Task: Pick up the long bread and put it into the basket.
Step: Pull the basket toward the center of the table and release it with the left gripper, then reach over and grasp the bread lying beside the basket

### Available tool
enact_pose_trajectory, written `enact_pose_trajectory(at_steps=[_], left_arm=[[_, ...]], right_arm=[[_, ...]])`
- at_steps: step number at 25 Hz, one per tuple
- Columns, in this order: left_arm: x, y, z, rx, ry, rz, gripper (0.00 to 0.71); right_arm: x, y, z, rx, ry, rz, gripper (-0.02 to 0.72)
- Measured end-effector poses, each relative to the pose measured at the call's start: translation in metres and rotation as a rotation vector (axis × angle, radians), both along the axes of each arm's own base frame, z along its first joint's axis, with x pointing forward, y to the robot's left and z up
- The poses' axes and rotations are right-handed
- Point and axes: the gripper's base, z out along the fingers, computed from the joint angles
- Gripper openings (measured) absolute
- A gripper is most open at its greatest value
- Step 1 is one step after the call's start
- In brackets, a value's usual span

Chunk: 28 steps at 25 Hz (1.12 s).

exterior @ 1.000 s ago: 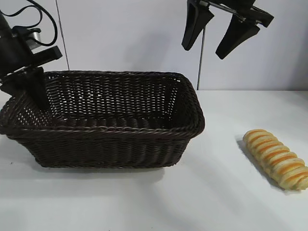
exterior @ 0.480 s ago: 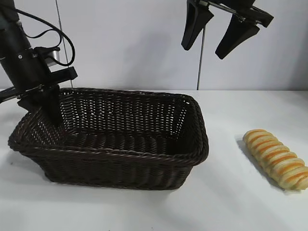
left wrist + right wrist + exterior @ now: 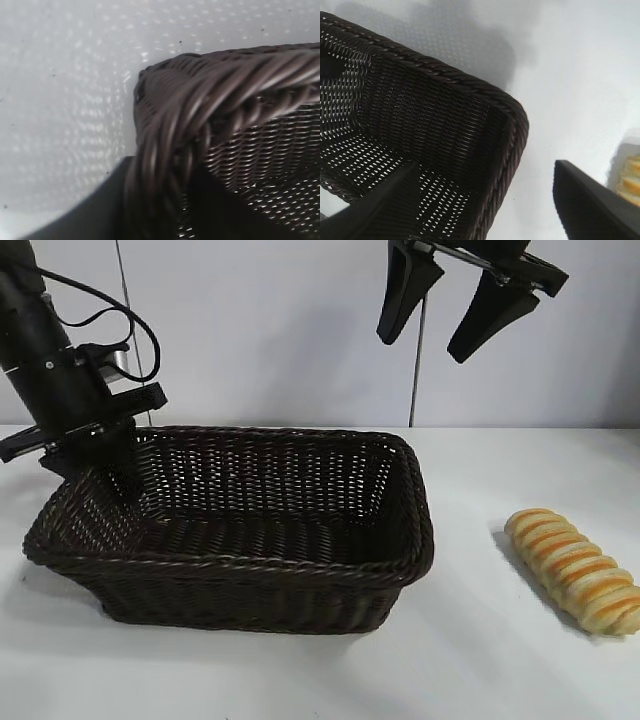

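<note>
the basket point(image 3: 250, 530) sits on the white worktop point(image 3: 480, 660), more toward the left side in the exterior view, and it's flat, with its left end down on the surface. the left end effector point(image 3: 100, 455) is right at the basket's far left corner, pointing steeply down onto the braided rim. in the left wrist view that rim corner fills most of the shot, with a dark finger point(image 3: 100, 210) on the outer side of it. can't tell from the shots whether it's clamped on the rim or let go.

the long bread point(image 3: 574, 569) lies flat on the worktop, well apart from the basket on the right, angled diagonally, nothing touching it.

the right end effector point(image 3: 443, 310) hangs high above the basket's right end, fingers spread wide with nothing between them. its wrist view looks down on the basket's right corner, with a sliver of the bread at the edge.
</note>
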Motion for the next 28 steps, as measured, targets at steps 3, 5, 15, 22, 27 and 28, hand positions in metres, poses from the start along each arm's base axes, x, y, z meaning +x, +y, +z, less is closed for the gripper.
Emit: enact_pose_trajectory(at_steps=[3,5,15,22,27,28], left_arm=[[-0.003,0.001,0.018,0.006,-0.034,-0.010,0.538],[-0.006,0.003,0.032,0.013,-0.062,-0.015,0.540],[-0.030,0.010,0.112,-0.009,-0.207,0.047,0.540],[-0.040,0.009,0.128,-0.067,-0.204,0.208,0.540],[-0.044,0.003,0.107,-0.151,-0.149,0.296,0.540],[-0.044,0.002,0.103,-0.159,-0.144,0.309,0.540]], right_arm=[[0.000,0.000,0.000,0.000,0.000,0.000,0.537],[0.000,0.000,0.000,0.000,0.000,0.000,0.537],[-0.001,0.000,0.000,0.000,0.006,0.002,0.537],[-0.001,0.000,0.000,0.001,0.006,0.002,0.537],[-0.001,0.000,0.000,0.001,0.006,0.002,0.537],[-0.001,0.000,0.000,0.001,0.006,0.002,0.537]])
